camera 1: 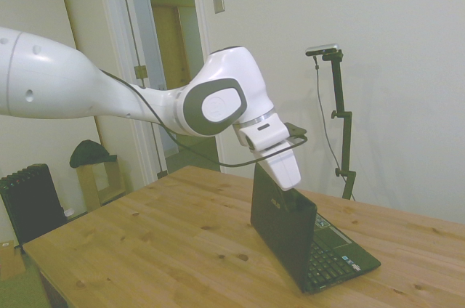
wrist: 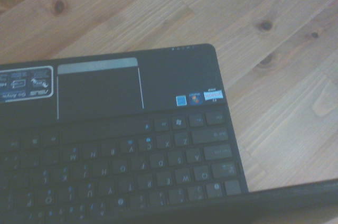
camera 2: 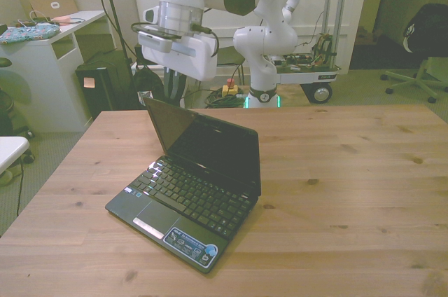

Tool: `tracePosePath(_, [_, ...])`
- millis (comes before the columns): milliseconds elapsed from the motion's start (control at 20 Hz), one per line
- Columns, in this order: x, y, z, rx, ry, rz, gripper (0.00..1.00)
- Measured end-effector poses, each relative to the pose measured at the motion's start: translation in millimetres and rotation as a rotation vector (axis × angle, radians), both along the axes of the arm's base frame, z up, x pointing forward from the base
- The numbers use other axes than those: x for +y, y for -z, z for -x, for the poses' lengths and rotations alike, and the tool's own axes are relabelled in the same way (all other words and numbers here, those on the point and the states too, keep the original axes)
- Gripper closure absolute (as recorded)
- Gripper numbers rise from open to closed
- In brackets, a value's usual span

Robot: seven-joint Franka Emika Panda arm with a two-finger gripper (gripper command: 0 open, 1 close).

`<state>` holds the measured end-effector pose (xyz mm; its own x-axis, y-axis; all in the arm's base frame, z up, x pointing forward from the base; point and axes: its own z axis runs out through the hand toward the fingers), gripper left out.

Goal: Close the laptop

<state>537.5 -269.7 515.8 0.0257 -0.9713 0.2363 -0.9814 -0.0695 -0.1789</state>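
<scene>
The arm is glossy white, built of thick rounded segments. Its wrist joint has a grey oval ring around a white cap with a faint mark. A silver band sits below it, above a white blocky tool. A black cable loops along the arm. In the front view, white rounded base links stack up.

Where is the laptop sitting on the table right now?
In the front view the open laptop sits left of centre on the wooden table, toward the near edge, with the gripper at the lid's top edge.
</scene>
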Motion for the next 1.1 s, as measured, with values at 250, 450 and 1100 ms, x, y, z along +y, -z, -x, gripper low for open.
tracePosePath(250, [-42,19,-19,0.022,0.012,-0.009,1.0])
tracePosePath(450, [-79,48,-27,0.044,0.018,-0.034,1.0])
tracePosePath(1100, [-84,58,-37,0.097,-0.086,-0.101,1.0])
